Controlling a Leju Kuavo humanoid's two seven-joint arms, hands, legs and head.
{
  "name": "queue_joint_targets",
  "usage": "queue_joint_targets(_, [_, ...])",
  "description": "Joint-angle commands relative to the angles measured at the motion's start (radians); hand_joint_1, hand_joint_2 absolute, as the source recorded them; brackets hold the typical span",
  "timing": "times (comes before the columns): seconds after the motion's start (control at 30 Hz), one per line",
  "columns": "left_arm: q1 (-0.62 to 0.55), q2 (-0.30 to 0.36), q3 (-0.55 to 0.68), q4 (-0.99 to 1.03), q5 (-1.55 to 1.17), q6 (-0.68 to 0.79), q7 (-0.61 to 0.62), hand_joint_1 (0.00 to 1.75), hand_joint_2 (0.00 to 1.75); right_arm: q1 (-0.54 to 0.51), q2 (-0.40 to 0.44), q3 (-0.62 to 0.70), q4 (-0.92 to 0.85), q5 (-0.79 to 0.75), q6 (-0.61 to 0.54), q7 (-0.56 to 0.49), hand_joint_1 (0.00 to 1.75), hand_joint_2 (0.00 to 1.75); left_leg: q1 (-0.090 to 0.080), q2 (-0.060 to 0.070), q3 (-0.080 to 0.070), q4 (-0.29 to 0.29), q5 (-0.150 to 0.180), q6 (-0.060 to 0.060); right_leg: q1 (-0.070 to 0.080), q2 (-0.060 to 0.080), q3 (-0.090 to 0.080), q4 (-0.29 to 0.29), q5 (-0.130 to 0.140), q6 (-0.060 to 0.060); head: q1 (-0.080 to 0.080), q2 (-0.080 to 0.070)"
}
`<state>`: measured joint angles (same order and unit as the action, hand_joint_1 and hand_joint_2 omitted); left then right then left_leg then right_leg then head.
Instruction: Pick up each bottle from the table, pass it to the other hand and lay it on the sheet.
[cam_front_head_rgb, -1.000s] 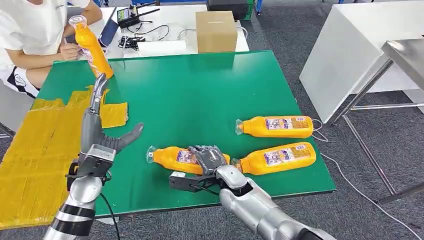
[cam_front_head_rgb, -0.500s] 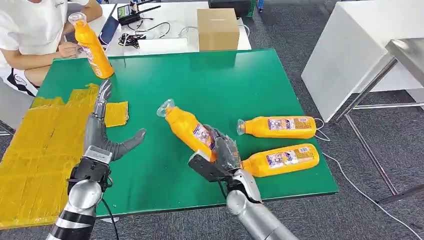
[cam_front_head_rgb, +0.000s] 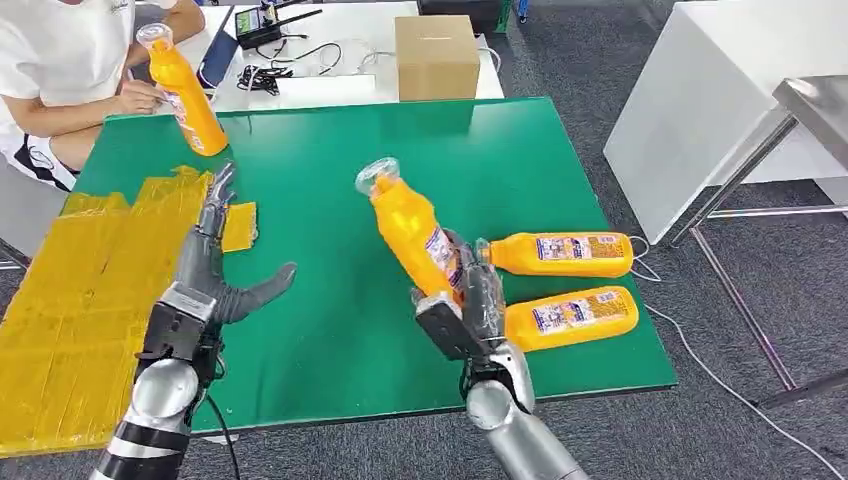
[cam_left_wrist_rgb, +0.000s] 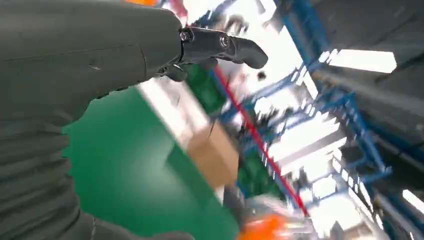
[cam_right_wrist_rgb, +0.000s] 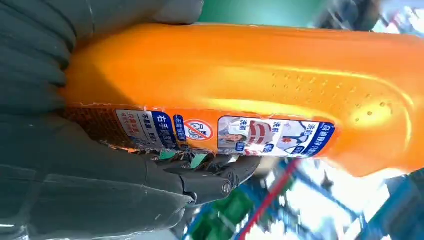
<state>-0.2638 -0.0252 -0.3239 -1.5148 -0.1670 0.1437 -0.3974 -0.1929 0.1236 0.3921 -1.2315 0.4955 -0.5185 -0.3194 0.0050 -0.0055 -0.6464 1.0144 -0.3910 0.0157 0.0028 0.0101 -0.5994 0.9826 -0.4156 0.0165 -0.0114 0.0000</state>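
Observation:
My right hand (cam_front_head_rgb: 465, 300) grips an orange bottle (cam_front_head_rgb: 412, 233) by its lower body and holds it tilted above the green table (cam_front_head_rgb: 340, 200), clear cap end up and to the left. The same bottle (cam_right_wrist_rgb: 240, 95) crosses the right wrist view, with the fingers (cam_right_wrist_rgb: 200, 180) wrapped around its label. My left hand (cam_front_head_rgb: 215, 270) hovers open over the table's left part, fingers straight and thumb out, beside the yellow sheet (cam_front_head_rgb: 80, 290). Two more orange bottles (cam_front_head_rgb: 555, 253) (cam_front_head_rgb: 565, 316) lie on the table at the right. Another orange bottle (cam_front_head_rgb: 185, 95) stands at the far left corner.
A person in a white shirt (cam_front_head_rgb: 60, 60) sits at the table's far left corner. A cardboard box (cam_front_head_rgb: 435, 58) and cables stand on the white desk behind. A white panel (cam_front_head_rgb: 700, 110) and a metal table frame (cam_front_head_rgb: 800, 110) stand to the right.
My right hand has lifted the bottle off the table and raised it, tipping it from lying to nearly upright. My left hand has shifted slightly down and stays open.

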Motion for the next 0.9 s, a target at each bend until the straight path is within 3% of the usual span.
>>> queue_joint_targets(0.03, [-0.111,0.064,-0.073,0.133,0.065,-0.113,0.112,0.00,1.75,0.055,0.015,-0.108,-0.129,-0.089,-0.063,-0.072,1.75,1.75,0.000,-0.002,0.003,0.000,-0.001,-0.001,0.000,-0.003,0.004,0.000,-0.002,0.000,0.000,0.000])
queue_joint_targets(0.13, [-0.129,0.061,-0.090,0.175,0.208,-0.266,0.133,0.00,1.75,0.032,0.015,-0.094,-0.080,-0.070,-0.070,-0.084,1.75,1.75,0.000,-0.003,0.003,-0.001,-0.001,-0.001,0.000,-0.004,0.004,0.000,-0.002,0.000,0.000,0.000])
queue_joint_targets(0.27, [-0.159,0.077,-0.132,0.209,0.293,-0.362,0.164,0.00,1.75,-0.005,0.036,-0.062,-0.015,-0.078,-0.081,-0.137,1.75,1.75,0.000,0.000,0.003,-0.001,-0.001,-0.001,0.000,-0.001,0.003,-0.001,-0.001,0.000,0.000,0.000])
queue_joint_targets(0.43, [-0.180,0.077,-0.149,0.234,0.355,-0.373,0.172,0.00,1.75,-0.021,0.027,-0.009,-0.002,-0.113,-0.052,-0.185,1.75,1.75,0.000,0.000,0.007,-0.001,-0.002,-0.002,0.000,-0.002,0.007,-0.001,-0.002,0.000,0.000,0.000])
queue_joint_targets(0.63, [-0.196,0.067,-0.164,0.261,0.423,-0.397,0.179,0.00,1.75,-0.093,0.028,0.082,0.132,-0.086,0.027,-0.192,1.75,1.75,0.000,0.002,0.005,-0.001,-0.002,-0.001,0.000,0.001,0.005,-0.001,-0.001,0.000,0.000,0.000])
queue_joint_targets(0.9, [-0.224,0.047,-0.189,0.298,0.457,-0.405,0.177,0.00,1.75,-0.142,0.076,0.196,0.289,0.025,-0.010,-0.210,1.75,1.75,0.001,0.001,0.002,-0.001,-0.001,-0.001,0.001,0.000,0.002,-0.001,0.000,0.000,0.000,0.000])
